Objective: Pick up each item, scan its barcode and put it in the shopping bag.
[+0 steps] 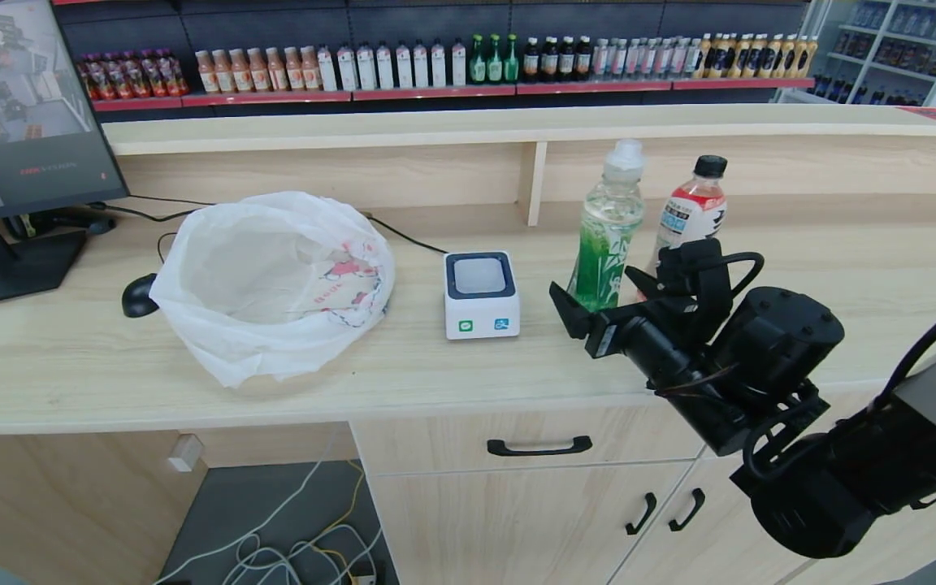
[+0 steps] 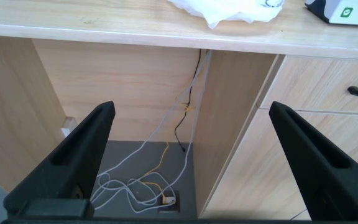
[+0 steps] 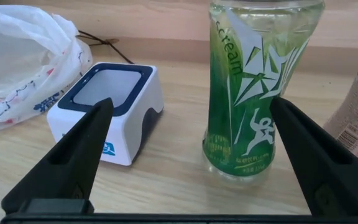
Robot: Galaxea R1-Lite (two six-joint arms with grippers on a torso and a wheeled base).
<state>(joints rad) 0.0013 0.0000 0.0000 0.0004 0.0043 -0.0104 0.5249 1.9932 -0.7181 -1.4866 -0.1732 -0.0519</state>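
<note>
Standing upright on the pale wooden counter, the clear plastic bottle with a green label and white cap was the nearest of the goods to the robot. A second clear bottle with a red-and-white label and black cap stood just beside it at about 2 o'clock, also upright. The right gripper hovered close at the green bottle's 6 o'clock, its black fingers spread wide and closed on nothing. In the right wrist view the bottle stood just ahead of the gap, nearer one finger than the other, and whether that finger touched it could not be told. At the green bottle's 9 o'clock sat the small white box scanner with a dark blue rim around its top window, apart from the bottle. Farther along at the scanner's 9 o'clock lay the white thin plastic shopping bag, its mouth open upward and its sides crumpled. A black computer mouse rested against the bag's 9 o'clock side, and a dark flat monitor on a stand stood at about 10 o'clock from it. The left gripper hung in front of the counter's front edge, at about the height of its top, fingers wide apart and holding nothing, facing the open recess where loose white and yellow cables lay on the floor. Rows of bottled drinks on a red-edged shelf ran behind the counter at 12 o'clock.
</note>
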